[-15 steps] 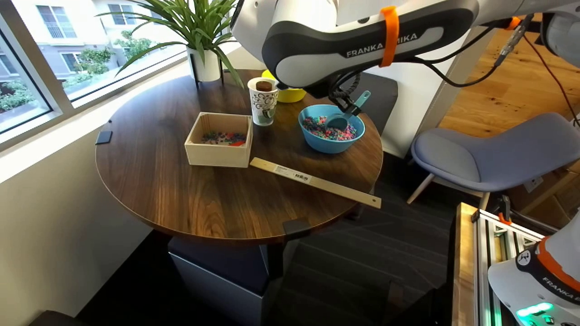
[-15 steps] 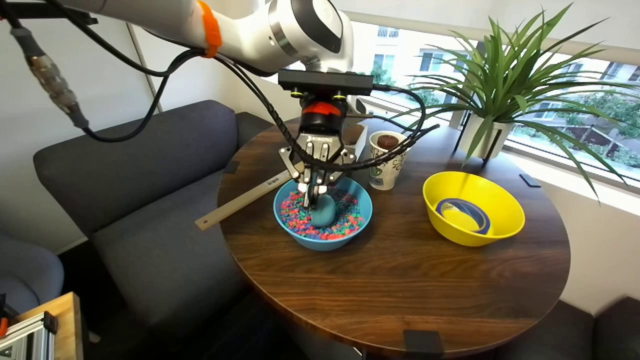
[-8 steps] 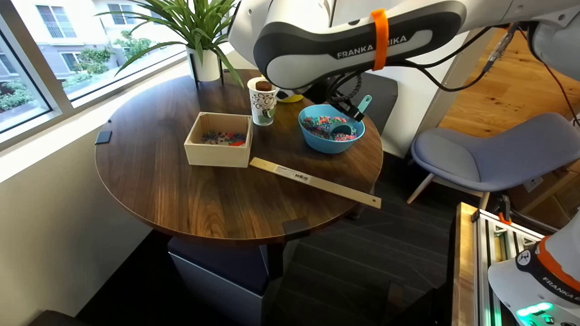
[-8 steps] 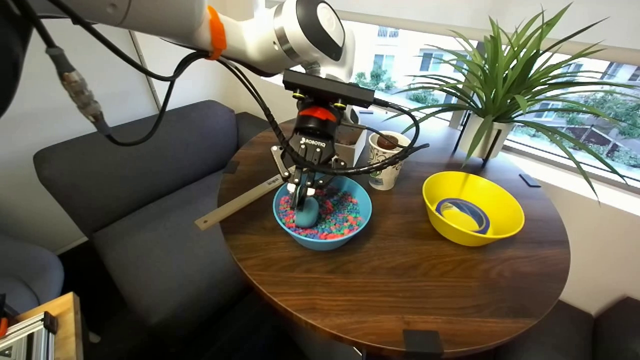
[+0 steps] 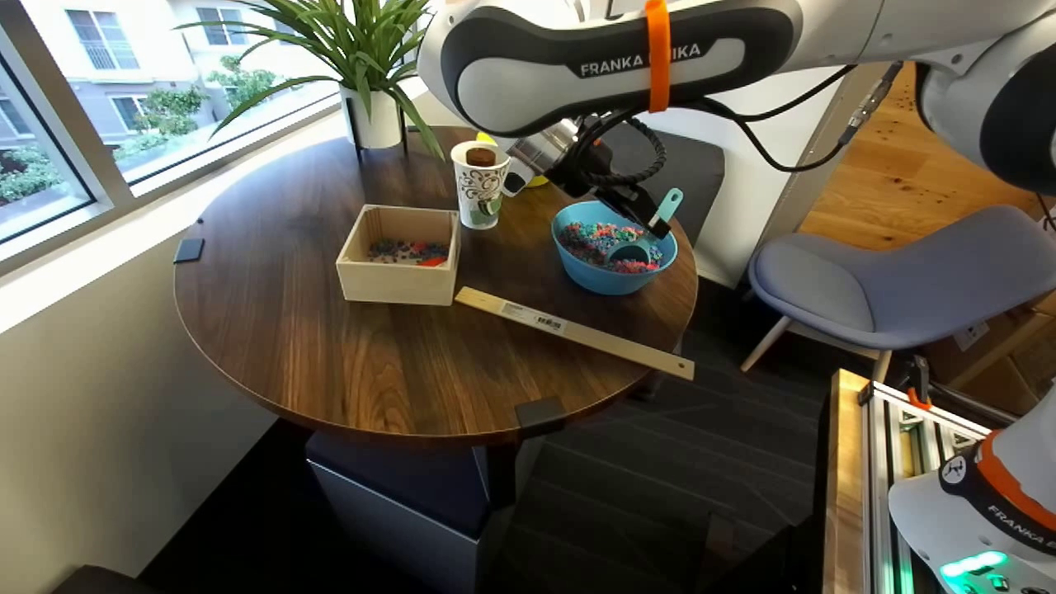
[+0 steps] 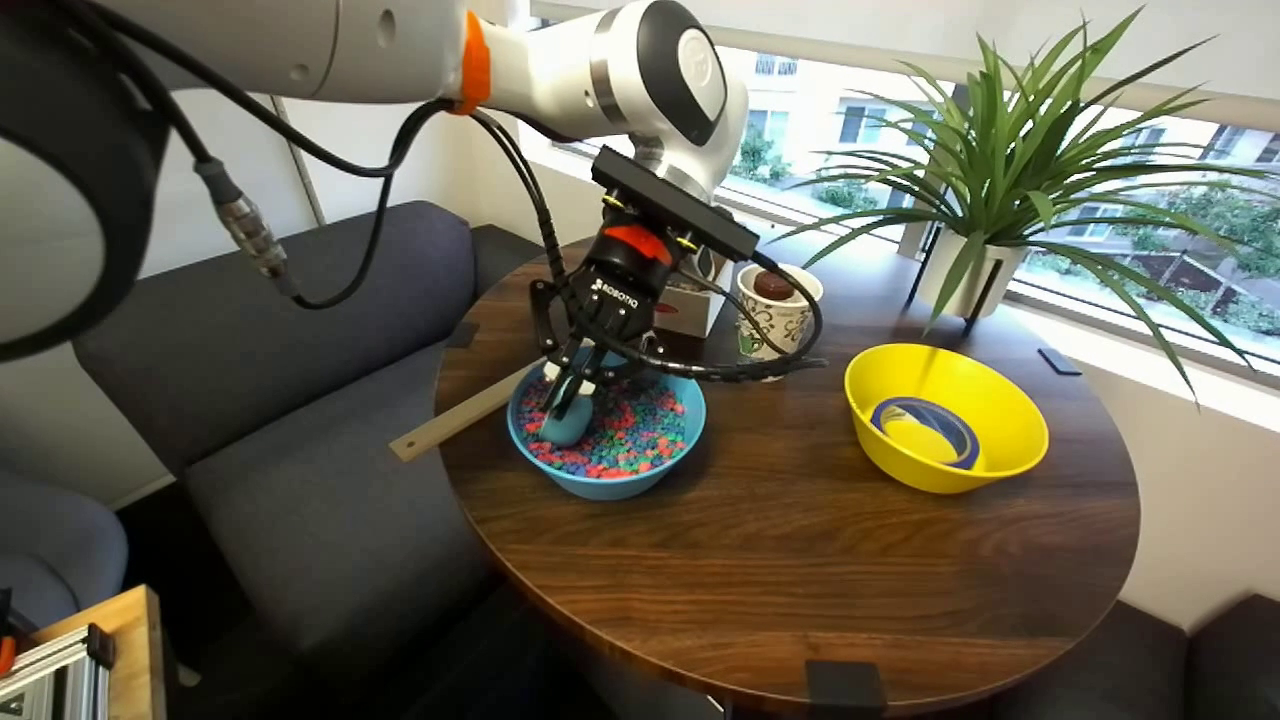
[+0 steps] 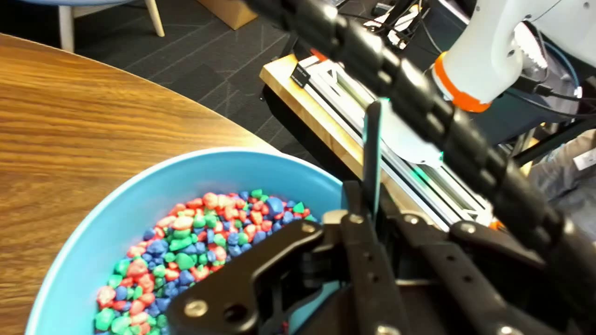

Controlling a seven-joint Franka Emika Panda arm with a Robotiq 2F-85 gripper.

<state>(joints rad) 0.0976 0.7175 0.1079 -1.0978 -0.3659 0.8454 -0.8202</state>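
Note:
My gripper (image 6: 572, 388) is shut on the handle of a light-blue scoop (image 5: 671, 200), over the blue bowl (image 5: 606, 280). In an exterior view the scoop's rounded head (image 6: 567, 424) rests among small red, green and blue pebbles (image 6: 640, 430) in that bowl, near its side wall. The wrist view has the handle (image 7: 372, 144) standing edge-on between the fingers, rising past the bowl's far wall (image 7: 279, 174). Pebbles (image 7: 200, 242) fill the bowl's lower part in that view. My gripper leans at a slant. The scoop's head is hidden by the gripper in the wrist view.
A paper cup (image 5: 480, 194) with something brown in it stands close to the arm. Beside it is a wooden box (image 5: 396, 282) holding some pebbles. A flat wooden stick (image 5: 577, 330) lies nearby. A yellow bowl (image 6: 940, 478) contains a blue tape roll (image 6: 960, 435).
The gripper has tilted further, and the scoop has travelled through the pebbles toward the bowl's side. Over the last half second the bowl itself has slid a little the same way.

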